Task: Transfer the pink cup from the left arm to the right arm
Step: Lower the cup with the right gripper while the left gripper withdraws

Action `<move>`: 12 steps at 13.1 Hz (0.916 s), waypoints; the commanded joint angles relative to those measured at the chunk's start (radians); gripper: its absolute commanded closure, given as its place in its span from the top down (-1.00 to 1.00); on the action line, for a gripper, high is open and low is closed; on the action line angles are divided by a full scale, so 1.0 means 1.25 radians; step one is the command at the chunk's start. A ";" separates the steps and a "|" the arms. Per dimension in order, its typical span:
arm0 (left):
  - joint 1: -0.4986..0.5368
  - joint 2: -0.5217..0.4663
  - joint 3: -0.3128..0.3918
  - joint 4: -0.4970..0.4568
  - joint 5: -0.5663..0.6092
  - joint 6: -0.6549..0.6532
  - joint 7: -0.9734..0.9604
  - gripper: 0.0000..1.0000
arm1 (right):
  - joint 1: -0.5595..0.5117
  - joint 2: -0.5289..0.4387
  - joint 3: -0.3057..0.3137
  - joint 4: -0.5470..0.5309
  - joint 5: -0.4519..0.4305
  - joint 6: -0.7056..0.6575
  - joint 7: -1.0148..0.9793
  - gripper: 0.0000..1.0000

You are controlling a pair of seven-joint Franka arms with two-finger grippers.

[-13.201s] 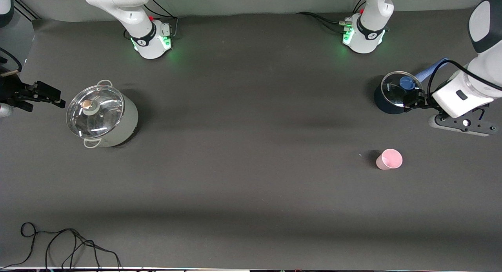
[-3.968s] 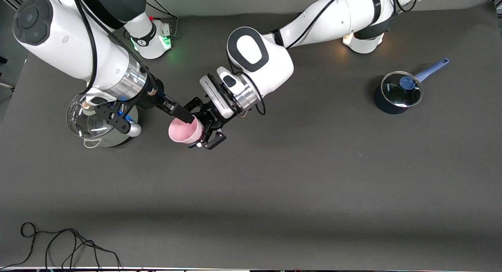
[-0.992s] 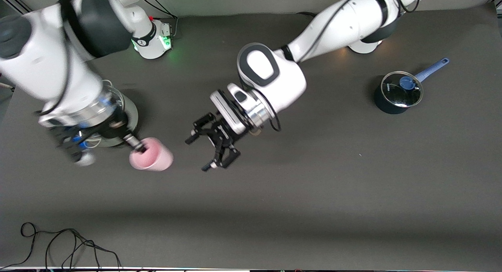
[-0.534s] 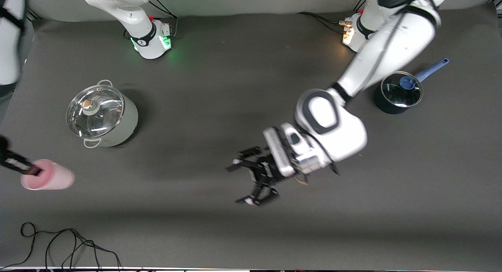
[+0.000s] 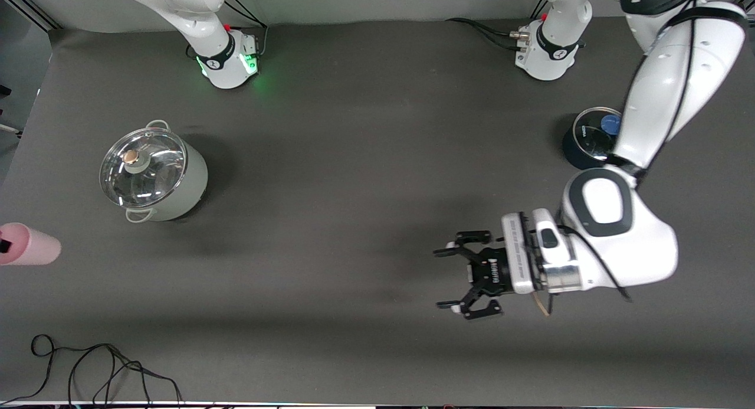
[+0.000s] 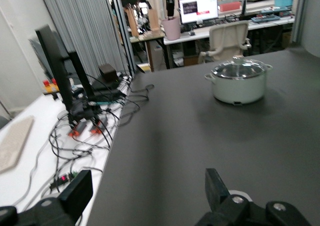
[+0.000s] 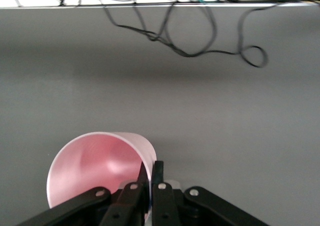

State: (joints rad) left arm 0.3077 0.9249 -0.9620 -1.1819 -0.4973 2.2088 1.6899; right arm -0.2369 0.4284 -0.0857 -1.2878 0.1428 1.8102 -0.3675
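Handover looks done: the right gripper [image 7: 150, 178] pinches the pink cup [image 5: 26, 251] rim, the left gripper [image 5: 469, 276] hangs spread and empty, so next comes setting the cup down.

The left arm [image 5: 660, 102] is glossy white with black joint bands, a black-ringed white elbow cap, a silver wrist ring and a black claw gripper [image 5: 466, 276]. The right arm's base [image 5: 227, 64] glows green; black cables trail from both bases.

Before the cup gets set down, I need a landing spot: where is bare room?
Bare mat lies between the steel pot and the open left pincer. It is crowded beside that pot, where the right pincer grips the pink cup, and around the saucepan.
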 commanded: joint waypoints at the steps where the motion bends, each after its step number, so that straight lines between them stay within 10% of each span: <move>1: 0.038 -0.062 0.011 -0.033 0.032 -0.082 -0.057 1.00 | 0.013 0.039 0.007 -0.080 0.027 0.133 -0.058 -1.00; 12: 0.074 -0.309 0.048 0.023 0.500 -0.542 -0.395 1.00 | 0.043 0.217 0.013 -0.155 0.016 0.340 -0.128 -1.00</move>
State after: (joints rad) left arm 0.4050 0.6321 -0.9415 -1.1294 0.0484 1.5957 1.2318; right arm -0.1866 0.6900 -0.0676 -1.4911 0.1579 2.2229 -0.4987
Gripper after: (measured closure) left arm 0.000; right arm 0.965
